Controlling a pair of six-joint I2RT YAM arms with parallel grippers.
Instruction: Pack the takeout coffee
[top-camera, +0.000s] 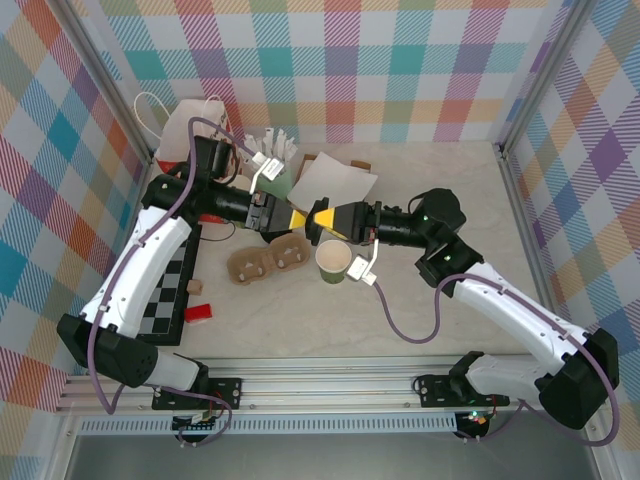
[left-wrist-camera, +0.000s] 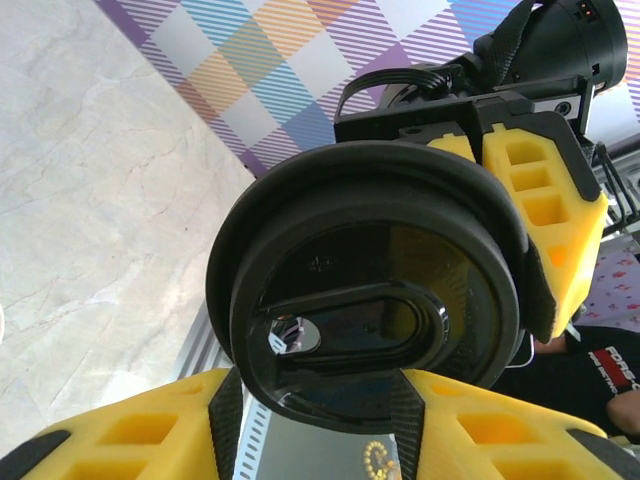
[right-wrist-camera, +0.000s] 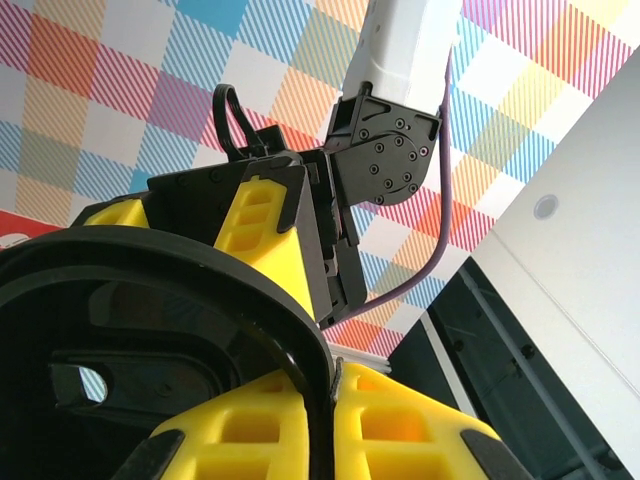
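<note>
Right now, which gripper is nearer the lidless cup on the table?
Right, narrowly. The right gripper, pinching the black lid, sits just beyond the lidless cup; the left gripper meets it tip to tip, further left, beyond the cardboard carrier.

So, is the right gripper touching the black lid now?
Touching. The right wrist view shows the black lid's rim pinched between the right gripper's two yellow fingers, with no gap.
</note>
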